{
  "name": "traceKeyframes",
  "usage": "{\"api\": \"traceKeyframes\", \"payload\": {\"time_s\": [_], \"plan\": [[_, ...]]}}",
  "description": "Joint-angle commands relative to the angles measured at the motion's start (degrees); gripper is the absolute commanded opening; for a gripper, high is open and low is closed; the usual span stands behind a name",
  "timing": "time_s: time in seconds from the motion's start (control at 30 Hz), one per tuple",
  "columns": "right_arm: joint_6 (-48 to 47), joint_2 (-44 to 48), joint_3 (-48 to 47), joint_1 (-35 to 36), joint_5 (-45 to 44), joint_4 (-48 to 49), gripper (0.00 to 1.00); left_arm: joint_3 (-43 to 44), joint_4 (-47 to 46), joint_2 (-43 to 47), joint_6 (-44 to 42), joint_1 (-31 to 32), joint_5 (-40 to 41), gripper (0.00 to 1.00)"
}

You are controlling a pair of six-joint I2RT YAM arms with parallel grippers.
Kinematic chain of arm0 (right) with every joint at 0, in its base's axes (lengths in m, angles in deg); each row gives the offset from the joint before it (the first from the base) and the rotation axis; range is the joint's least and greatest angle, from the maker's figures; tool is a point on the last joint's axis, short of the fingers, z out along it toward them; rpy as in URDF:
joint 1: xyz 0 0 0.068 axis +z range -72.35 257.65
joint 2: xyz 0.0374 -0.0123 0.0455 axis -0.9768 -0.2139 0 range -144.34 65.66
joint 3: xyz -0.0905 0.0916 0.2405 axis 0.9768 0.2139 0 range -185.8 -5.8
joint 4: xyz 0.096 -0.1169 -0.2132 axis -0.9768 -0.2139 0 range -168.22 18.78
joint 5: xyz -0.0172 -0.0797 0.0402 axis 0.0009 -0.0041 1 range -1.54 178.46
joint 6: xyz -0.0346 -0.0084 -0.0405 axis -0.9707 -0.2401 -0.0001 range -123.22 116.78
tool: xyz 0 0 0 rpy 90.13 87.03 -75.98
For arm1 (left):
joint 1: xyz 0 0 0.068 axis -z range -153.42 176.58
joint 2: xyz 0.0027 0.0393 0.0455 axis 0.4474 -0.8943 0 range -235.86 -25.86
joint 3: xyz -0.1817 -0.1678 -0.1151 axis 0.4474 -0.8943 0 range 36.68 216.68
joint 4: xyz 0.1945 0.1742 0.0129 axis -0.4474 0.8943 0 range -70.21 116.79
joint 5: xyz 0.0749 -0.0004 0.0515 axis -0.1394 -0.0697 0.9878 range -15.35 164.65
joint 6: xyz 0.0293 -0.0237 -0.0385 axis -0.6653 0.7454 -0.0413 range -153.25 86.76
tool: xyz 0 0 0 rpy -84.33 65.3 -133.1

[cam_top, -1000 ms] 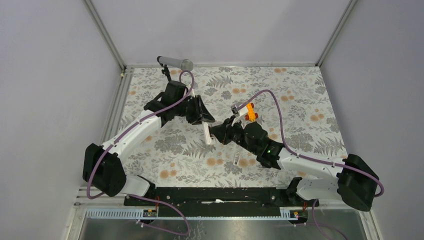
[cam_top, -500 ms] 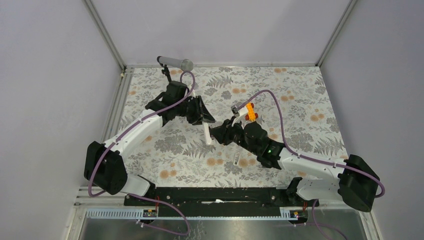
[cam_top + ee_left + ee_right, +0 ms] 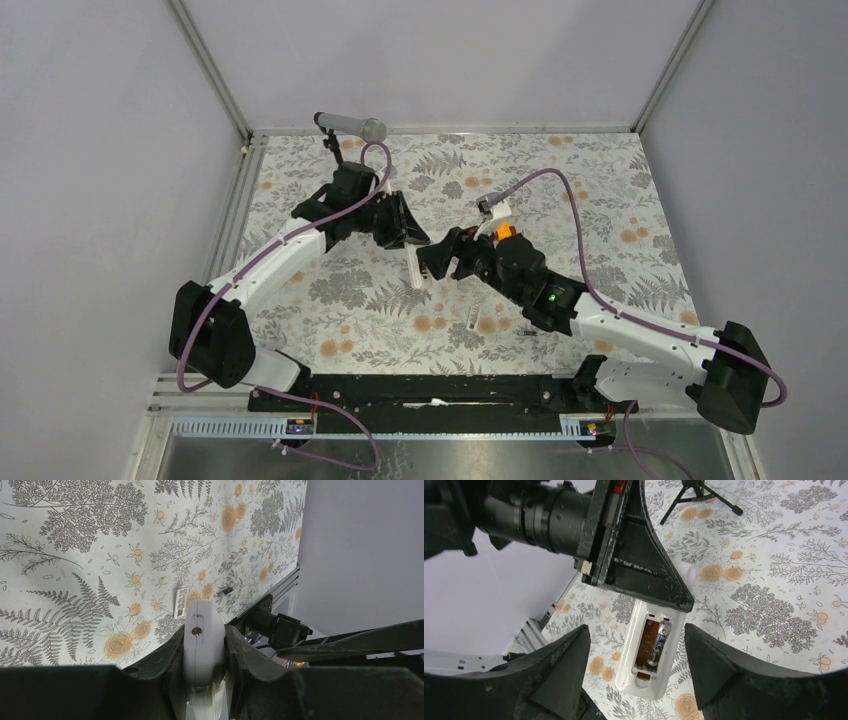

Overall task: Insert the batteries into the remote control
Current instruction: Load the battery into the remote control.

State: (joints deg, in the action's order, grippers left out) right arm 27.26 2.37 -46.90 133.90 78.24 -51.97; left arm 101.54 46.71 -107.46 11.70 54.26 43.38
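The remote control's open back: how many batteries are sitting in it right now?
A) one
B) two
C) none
A: in the right wrist view, one battery lies in the open back of the remote control, and the space beside it is bare.

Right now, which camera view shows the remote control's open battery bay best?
Right wrist: the remote control faces it open-backed, one battery seated beside an empty slot. The top view gives only a white sliver; the left wrist sees its rounded end clamped in the left hand.
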Motion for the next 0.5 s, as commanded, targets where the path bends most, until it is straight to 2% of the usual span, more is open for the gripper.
{"api": "traceKeyframes", "payload": {"time_s": [0.0,0.1,0.13,0.17,0.33,0.47], "plan": [[5.5,0.4,-5.1,0.2,-4.6,-6.9,0.78,0.8,-4.3,0.3,-0.8,-0.4,0.8,0.00],[12.1,-1.0,-6.9,-0.7,-6.5,-13.2,0.86,0.5,-5.6,0.9,-0.9,-0.6,1.3,0.00],[15.4,-1.0,-6.8,-1.2,-7.5,-15.5,0.94,0.3,-6.4,1.3,-0.9,-0.7,1.4,0.00],[19.6,-0.7,-6.2,-1.8,-8.3,-17.5,0.99,0.1,-7.0,1.7,-0.9,-0.9,1.7,0.00],[32.9,1.4,1.1,-8.0,5.8,-8.8,1.00,0.1,-9.6,2.7,-0.2,-1.9,4.0,0.00],[40.6,1.5,2.7,-11.3,12.2,-4.7,1.00,-0.3,-12.5,3.4,1.6,-2.1,7.3,0.00]]}}
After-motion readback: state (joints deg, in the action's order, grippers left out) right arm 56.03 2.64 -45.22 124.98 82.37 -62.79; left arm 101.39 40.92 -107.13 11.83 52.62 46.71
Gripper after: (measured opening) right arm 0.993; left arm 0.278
